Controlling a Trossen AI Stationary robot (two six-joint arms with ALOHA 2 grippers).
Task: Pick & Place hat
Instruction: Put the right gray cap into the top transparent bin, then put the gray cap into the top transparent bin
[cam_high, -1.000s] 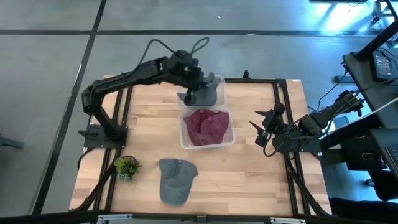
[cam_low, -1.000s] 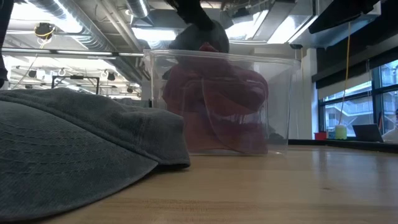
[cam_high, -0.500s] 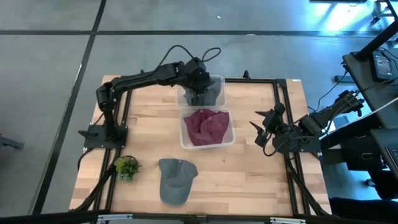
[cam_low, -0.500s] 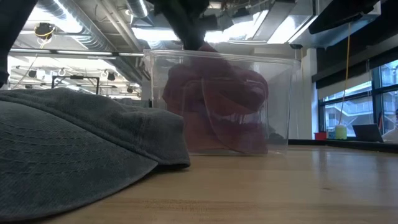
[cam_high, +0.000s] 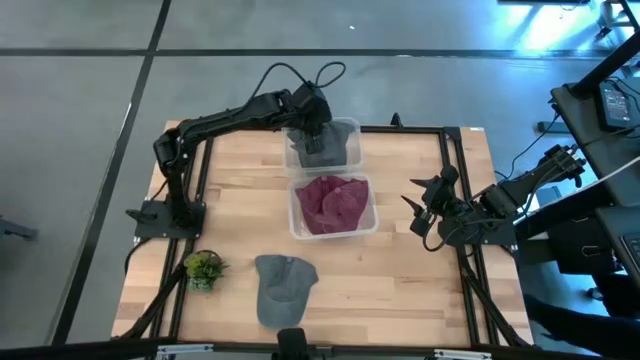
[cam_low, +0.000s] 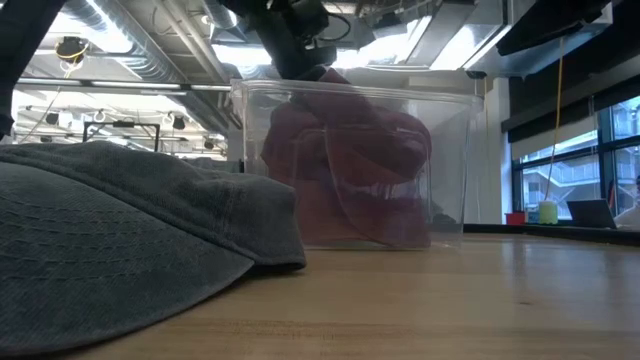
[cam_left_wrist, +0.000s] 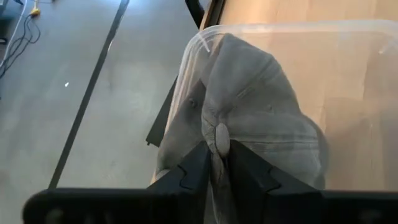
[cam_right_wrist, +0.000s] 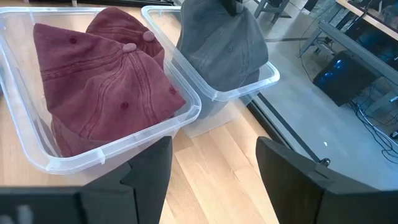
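Observation:
A grey hat (cam_high: 325, 148) lies in the far clear bin (cam_high: 352, 128), and my left gripper (cam_high: 313, 122) stands over it, shut on its crown. In the left wrist view the hat (cam_left_wrist: 261, 112) fills only the left part of the bin (cam_left_wrist: 205, 37). The near clear bin (cam_high: 297, 228) holds maroon hats (cam_high: 334, 203). Another grey hat (cam_high: 283, 289) rests flat on the table near the near edge, and looms large in the low view (cam_low: 120, 240). My right gripper (cam_high: 418, 210) waits open at the table's right side, touching nothing. My left gripper (cam_left_wrist: 217, 150) pinches the grey hat's crown at the top button (cam_left_wrist: 221, 135) between its two fingers (cam_left_wrist: 200, 165), coming from above. The hat sits down in the far bin, its cloth slumped against the bin's walls.
A small green plant (cam_high: 204, 268) stands near the table's near-left corner. The two bins sit one behind the other at mid-table. Black frame rails (cam_high: 455, 160) run along the table's sides. Bare wood lies left and right of the bins.
My left gripper has carried the grey hat from just above the far bin down into it, then drawn slightly toward the far edge. The hat, which showed above the bins in the low view, has sunk out of sight behind the maroon bin.

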